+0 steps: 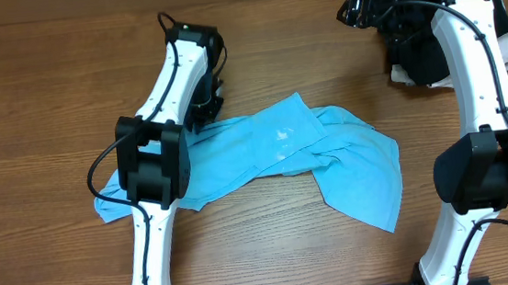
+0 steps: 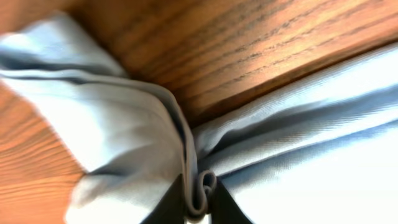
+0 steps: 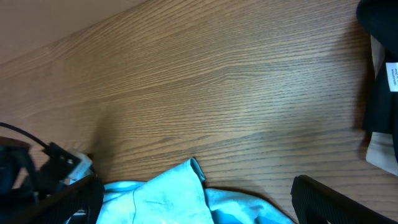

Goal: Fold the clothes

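**Overhead view.** The T-shirt (image 1: pixel 282 149) lies rumpled across the middle of the tabletop (image 1: pixel 46 87), one end trailing toward the left edge and the other spreading right of centre. I have the left gripper (image 1: pixel 204 99) down at the shirt's far edge. The right gripper (image 1: pixel 358 9) hangs near the far right corner, beside the black garments (image 1: pixel 417 54) and well apart from the shirt.

**Left wrist view.** The fingers (image 2: pixel 168 208) are clamped shut on a narrow rolled ridge of the blue cloth.
- Hazard: the bite is small and the fabric thin, so a quick lift may pull the ridge out of the jaws.
- Hazard: the ridge looks doubled, so I may raise two layers together and drag the bundle instead of opening it.

**Right wrist view.** The fingers (image 3: pixel 329 199) stand fully apart and hold nothing. The shirt shows at the bottom of the frame.
- Hazard: with only one side held, the shirt may swing and twist.
- Hazard: a careless sweep from this corner could snag the black garments.
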Tool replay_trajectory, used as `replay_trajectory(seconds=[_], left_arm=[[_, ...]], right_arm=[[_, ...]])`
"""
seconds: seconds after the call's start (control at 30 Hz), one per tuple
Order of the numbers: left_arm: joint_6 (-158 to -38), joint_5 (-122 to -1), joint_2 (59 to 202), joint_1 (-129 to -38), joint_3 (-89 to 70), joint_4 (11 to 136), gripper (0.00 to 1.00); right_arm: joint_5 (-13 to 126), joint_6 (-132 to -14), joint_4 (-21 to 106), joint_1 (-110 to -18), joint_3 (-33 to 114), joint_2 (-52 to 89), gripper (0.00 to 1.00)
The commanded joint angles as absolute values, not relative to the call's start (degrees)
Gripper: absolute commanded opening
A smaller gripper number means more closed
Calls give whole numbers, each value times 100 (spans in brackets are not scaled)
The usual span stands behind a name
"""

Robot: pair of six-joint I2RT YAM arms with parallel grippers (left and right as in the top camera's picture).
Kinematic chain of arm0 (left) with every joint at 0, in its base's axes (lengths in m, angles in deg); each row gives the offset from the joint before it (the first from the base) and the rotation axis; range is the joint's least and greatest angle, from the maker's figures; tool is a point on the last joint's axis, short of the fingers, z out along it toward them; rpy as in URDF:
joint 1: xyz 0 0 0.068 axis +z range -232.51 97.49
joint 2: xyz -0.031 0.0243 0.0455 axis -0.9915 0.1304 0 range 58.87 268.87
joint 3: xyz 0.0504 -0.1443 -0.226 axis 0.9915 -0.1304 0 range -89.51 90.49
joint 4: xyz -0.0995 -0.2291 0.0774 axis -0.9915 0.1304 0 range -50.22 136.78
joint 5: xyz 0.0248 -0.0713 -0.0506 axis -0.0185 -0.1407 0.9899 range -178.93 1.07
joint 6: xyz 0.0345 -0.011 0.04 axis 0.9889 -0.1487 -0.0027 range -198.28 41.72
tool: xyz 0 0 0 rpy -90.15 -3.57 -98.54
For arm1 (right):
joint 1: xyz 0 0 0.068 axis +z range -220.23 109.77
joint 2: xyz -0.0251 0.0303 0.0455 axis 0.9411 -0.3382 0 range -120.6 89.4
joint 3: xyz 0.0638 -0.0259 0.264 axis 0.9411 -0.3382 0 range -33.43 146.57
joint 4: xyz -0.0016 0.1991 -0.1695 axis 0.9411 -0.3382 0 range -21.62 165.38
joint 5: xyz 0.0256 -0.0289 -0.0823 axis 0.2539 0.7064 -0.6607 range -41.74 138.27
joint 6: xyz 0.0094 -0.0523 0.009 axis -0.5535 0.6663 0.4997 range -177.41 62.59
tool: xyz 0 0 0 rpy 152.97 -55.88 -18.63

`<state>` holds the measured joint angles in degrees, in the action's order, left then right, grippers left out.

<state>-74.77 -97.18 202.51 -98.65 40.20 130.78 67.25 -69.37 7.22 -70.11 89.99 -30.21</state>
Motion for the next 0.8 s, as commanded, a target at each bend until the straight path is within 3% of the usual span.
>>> replay_trajectory(seconds=[0.0, 0.43, 0.77], left_arm=[[-7654, -9860, 20200, -9852, 4543, 13218, 4], [-8283, -10754, 19700, -9808, 6875, 13655, 4], [-8305, -10905, 18535, -9784, 8453, 13096, 4]], right_arm=[[6670, -6889, 754, -7020, 9030, -2842, 100], [6685, -6887, 448, -7020, 9030, -2842, 98], [6884, -6489, 70, -6777, 9027, -2870, 98]])
